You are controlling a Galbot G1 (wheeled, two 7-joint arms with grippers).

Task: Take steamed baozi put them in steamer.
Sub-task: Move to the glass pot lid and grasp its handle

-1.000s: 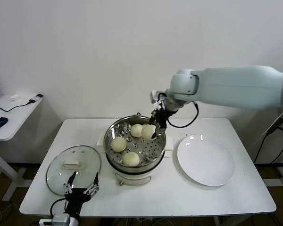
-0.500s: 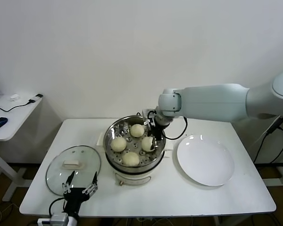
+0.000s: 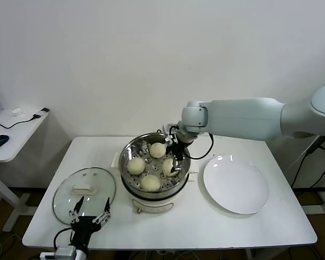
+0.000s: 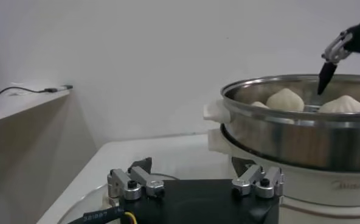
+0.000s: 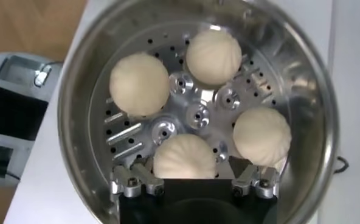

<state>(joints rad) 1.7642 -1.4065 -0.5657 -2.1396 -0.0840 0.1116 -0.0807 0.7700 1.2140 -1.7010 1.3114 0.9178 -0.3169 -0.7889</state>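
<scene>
Four steamed baozi [image 3: 150, 182] resting on the perforated tray inside the steamer [image 3: 154, 190], near the table's [image 3: 260, 227] middle. Right gripper [image 3: 174, 160] lowered into the steamer, jaws spread around one bun, not squeezing. Left gripper [image 3: 90, 213] parked at the front left edge over the glass lid [image 3: 84, 193], jaws apart, holding nothing

In the right wrist view the right gripper [image 5: 192, 185] covers the near edge of one bun [image 5: 184, 157], and its base is cut off by the frame. The steamer [image 5: 317, 131] runs past the frame edges there. In the left wrist view the steamer's wall [image 4: 289, 140] hides the buns' lower halves, and the glass lid [image 4: 86, 204] beside the steamer is mostly hidden behind the left gripper [image 4: 195, 182].
</scene>
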